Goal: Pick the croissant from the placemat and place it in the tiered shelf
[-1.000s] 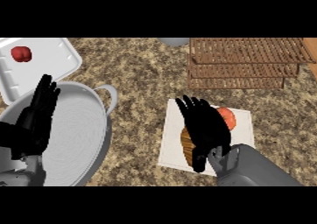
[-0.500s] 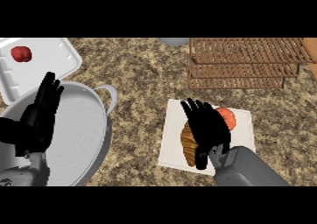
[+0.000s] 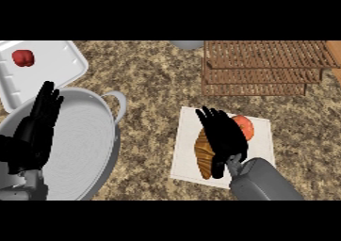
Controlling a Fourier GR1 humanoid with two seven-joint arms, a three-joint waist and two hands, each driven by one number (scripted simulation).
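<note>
Right hand (image 3: 222, 141) over the white placemat (image 3: 260, 162), fingers straight and spread a little, pointing away toward the shelf, nothing held; grey forearm entering from the lower edge. Left hand (image 3: 37, 129) at the view's left edge, open, fingers up, resting above the big grey pan (image 3: 83, 141). Speckled brown counter (image 3: 149, 80) underneath everything. Large round pan with a loop handle at its upper right rim, filling the lower left. Brown wooden tiered shelf (image 3: 263, 68) at upper right, slatted, just beyond the placemat. White tray (image 3: 59, 70) at upper left, partly behind the pan, holding a small red item (image 3: 22, 57) near its far corner. Placemat lying right of the pan. Croissant (image 3: 203, 153) on the placemat, lengthwise, just beside the right hand's left side and partly under the fingers; contact cannot be told. Orange-red round thing (image 3: 245, 127) on the placemat's far part, just beside the fingers on their right.
</note>
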